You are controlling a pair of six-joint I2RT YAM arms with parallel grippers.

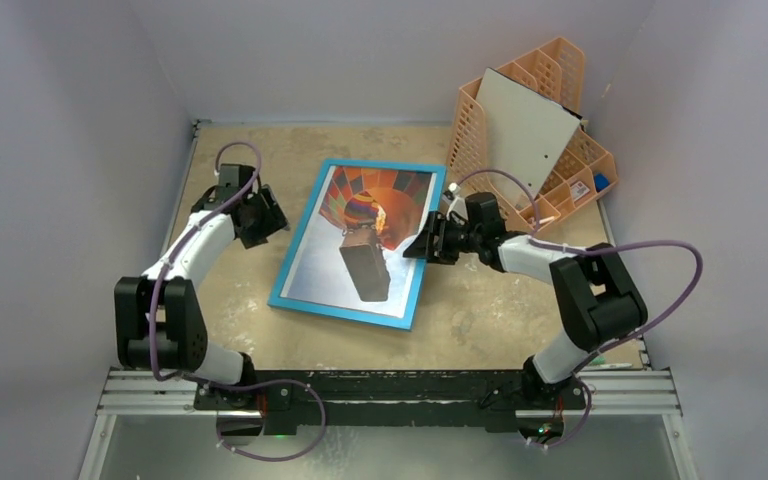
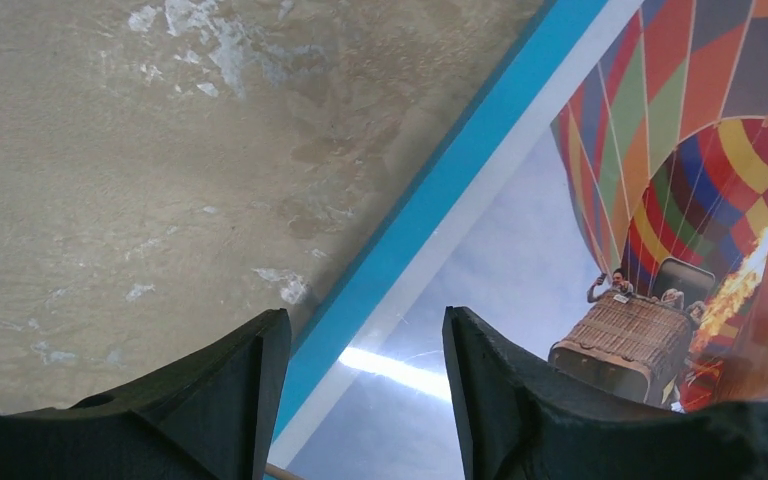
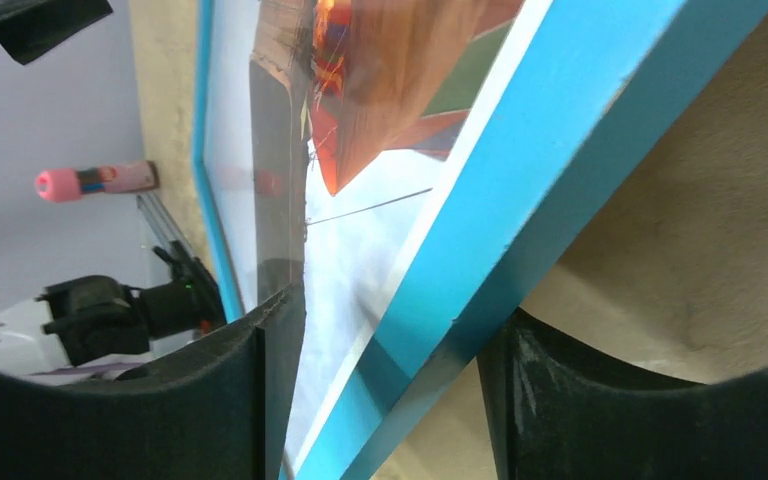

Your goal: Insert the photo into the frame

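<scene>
Closest to my lens are the right fingers (image 3: 210, 400), standing apart with the right long rim of the frame (image 3: 520, 170) between them, one finger over the glass and the other outside the rim. The rim fills most of that gap, so I cannot tell whether they pinch it or only straddle it.

The left fingers (image 2: 220, 390) are spread and hold nothing. The frame's left long rim runs across just beyond their tips, and bare bench (image 2: 110, 200) lies to their left.

The photo (image 2: 680, 150), the balloon print, sits inside the frame under the glass with its picture side up, and light glints off the pane. The frame lies blue side up on the bench, directly between the two sets of fingers. Its long axis runs away from the arm bases and leans to the right.

I judge the right arm the nearer, since it is at the rim itself, while the left fingers are just beside the far part of the opposite rim. The next move depends on that.

Past the right fingers stands an orange organiser (image 1: 560, 70) with a grey-white board (image 1: 525, 125) leaning in it. Beyond the frame's far rim, the right wrist view shows a pink-capped pen (image 3: 95, 181). I can read no writing, label or brand anywhere.
</scene>
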